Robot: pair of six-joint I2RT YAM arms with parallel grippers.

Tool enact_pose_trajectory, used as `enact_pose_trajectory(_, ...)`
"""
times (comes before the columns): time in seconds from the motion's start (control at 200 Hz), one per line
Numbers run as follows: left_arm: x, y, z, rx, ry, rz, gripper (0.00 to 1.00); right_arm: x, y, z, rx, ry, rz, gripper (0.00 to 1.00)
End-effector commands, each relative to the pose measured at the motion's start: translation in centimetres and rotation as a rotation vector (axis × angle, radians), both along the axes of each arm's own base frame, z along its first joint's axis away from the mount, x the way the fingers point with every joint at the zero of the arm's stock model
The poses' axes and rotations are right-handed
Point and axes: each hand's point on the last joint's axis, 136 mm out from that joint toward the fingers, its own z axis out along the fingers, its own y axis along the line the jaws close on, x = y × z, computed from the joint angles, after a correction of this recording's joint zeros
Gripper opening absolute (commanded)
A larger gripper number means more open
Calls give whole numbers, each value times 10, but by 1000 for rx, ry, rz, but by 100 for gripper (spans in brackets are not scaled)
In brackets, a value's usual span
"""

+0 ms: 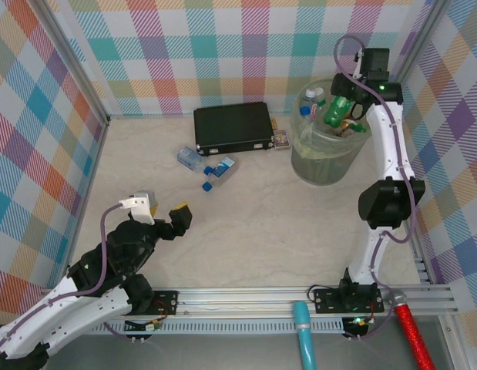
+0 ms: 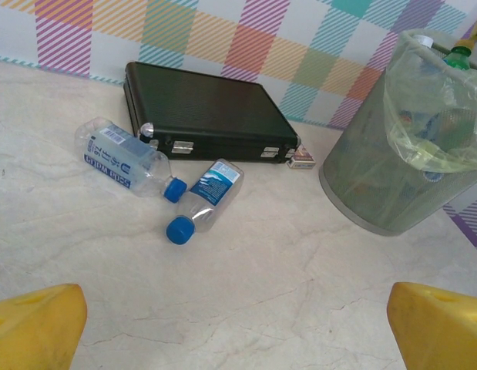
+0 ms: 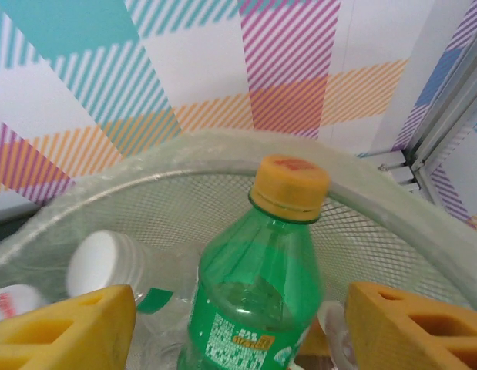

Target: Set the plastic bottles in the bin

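Observation:
My right gripper (image 1: 352, 108) hangs over the bin (image 1: 330, 158), a pale-green mesh bucket lined with a thin bag. In the right wrist view a green bottle (image 3: 257, 293) with an orange cap stands between the yellow fingers (image 3: 68, 331), with a gap on each side, so the gripper (image 3: 242, 331) is open. The bottle's neck sticks up above the bin's rim (image 3: 184, 154). Two clear bottles with blue caps (image 1: 189, 159) (image 1: 220, 171) lie on the table in front of the black case. My left gripper (image 1: 162, 210) is open, raised at the near left, facing them (image 2: 122, 158) (image 2: 209, 193).
A flat black case (image 1: 233, 127) lies against the back wall, with a small box (image 1: 282, 140) at its right end. Other bottles lie in the bin, one with a white cap (image 3: 103, 266). Checked walls close in the table on three sides.

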Motion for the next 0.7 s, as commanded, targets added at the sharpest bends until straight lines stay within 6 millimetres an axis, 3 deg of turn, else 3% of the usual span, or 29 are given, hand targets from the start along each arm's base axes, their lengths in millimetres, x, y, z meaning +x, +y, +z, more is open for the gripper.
enact_pose_trajectory(0.0,4,2,1,-2,5,36,100,-31,-1,62,21,-117,-31,72)
enact_pose_trajectory(0.16,15,-3,-7,30,40,84,100,-53,10,71,60,-132,-1,72)
enact_pose_trajectory(0.32,34,-8,-19,88,96,165,99,-83,34,76,94,-175,63,74)
enact_pose_trajectory(0.39,45,-15,-27,114,132,179,100,-98,42,77,108,-199,79,82)
enact_pose_trajectory(0.455,58,-18,-36,118,179,202,100,-110,49,73,130,-208,96,83)
enact_pose_trajectory(0.495,67,-21,-43,113,215,208,99,-117,53,70,133,-212,102,100)
enact_pose_trajectory(0.7,114,-37,-73,79,337,206,100,-156,79,49,178,-211,168,99)
